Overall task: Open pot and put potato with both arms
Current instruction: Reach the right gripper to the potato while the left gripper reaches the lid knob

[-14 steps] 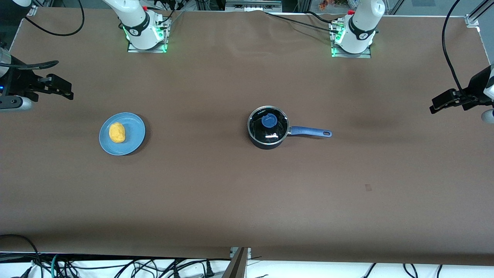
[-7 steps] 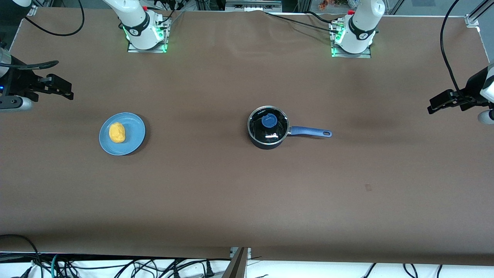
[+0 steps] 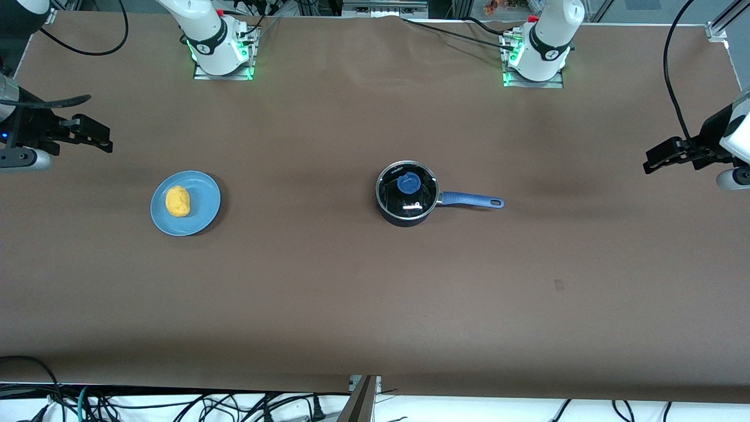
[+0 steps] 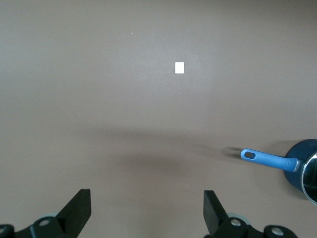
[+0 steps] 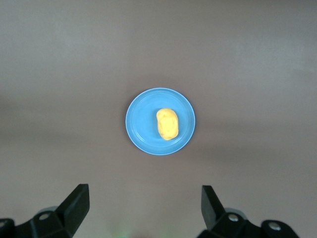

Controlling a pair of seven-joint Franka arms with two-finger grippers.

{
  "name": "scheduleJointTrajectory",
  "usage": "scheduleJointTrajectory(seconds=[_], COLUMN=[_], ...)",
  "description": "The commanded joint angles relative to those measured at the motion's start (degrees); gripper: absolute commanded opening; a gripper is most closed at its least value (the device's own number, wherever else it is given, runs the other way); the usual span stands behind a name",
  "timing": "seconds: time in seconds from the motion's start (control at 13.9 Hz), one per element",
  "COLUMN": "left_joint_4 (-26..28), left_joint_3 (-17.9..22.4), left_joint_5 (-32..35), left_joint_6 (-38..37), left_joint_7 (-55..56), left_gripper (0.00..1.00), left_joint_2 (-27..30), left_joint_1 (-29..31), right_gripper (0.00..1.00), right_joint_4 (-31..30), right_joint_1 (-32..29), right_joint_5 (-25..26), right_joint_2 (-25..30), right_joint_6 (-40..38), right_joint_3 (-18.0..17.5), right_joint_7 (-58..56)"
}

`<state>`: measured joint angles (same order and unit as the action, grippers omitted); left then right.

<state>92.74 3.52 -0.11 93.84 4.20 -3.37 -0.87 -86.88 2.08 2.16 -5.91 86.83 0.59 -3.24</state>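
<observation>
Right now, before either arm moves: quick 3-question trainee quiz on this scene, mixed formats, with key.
1. True or false: the glass lid with the blue knob sits on the small black saucepan.
2. The smooth yellow-orange potato lies on: A) the brown table B) the flat light-blue plate C) the saucepan.
3. Fill in: the saucepan's long blue handle points toward the ___ arm's end.

Key: 1 true. 2 B. 3 left. The left gripper and right gripper are both open, holding nothing.

Black pot (image 3: pixel 406 202) w/ blue handle (image 3: pixel 471 200), blue knob (image 3: pixel 408 183). Yellow-orange potato (image 3: pixel 177 201) on light-blue plate (image 3: pixel 205 211). Brown table (image 3: pixel 375 293) w/ small white tag (image 4: pixel 180 67). Black grippers, white arms.
</observation>
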Motion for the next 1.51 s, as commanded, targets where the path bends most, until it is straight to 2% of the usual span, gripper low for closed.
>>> scheduleJointTrajectory(seconds=[0.0,0.29,0.65,1.01,1.15,1.44], left_joint_4=[-0.54,-0.28,-0.8,-1.33,-1.86,-1.6], left_joint_3=[-2.01,-8.95,-21.69,-22.24,-22.24,-22.33], left_joint_5=[-1.12,-3.48,-3.06,-0.33,-0.24,3.96], left_joint_6=[-0.15,3.18,13.36,15.76,18.9,20.15], left_joint_7=[3.25,10.37,27.85,39.55,43.86,52.38], left_gripper=[1.0,1.0,1.0,1.0,1.0,1.0], left_joint_2=[-0.84,-4.79,-14.01,-20.88,-22.81,-26.86], left_joint_1=[-0.36,-0.36,-1.32,-12.38,-14.94,-19.34], right_gripper=[1.0,1.0,1.0,1.0,1.0,1.0], right_joint_4=[1.1,-3.81,-17.42,-26.4,-30.35,-32.91], right_joint_1=[-1.55,-5.68,-6.12,-5.86,-5.51,-5.51], right_joint_5=[0.04,1.1,1.19,0.92,0.92,1.01], right_joint_2=[-3.65,-6.56,-9.02,-13.42,-13.77,-14.3], right_joint_6=[-1.14,2.79,19.66,38.29,44.62,46.58], right_joint_3=[-0.06,-0.06,0.73,0.64,0.38,0.12], right_joint_7=[-0.8,-5.89,-5.81,-5.11,-4.75,-5.1])
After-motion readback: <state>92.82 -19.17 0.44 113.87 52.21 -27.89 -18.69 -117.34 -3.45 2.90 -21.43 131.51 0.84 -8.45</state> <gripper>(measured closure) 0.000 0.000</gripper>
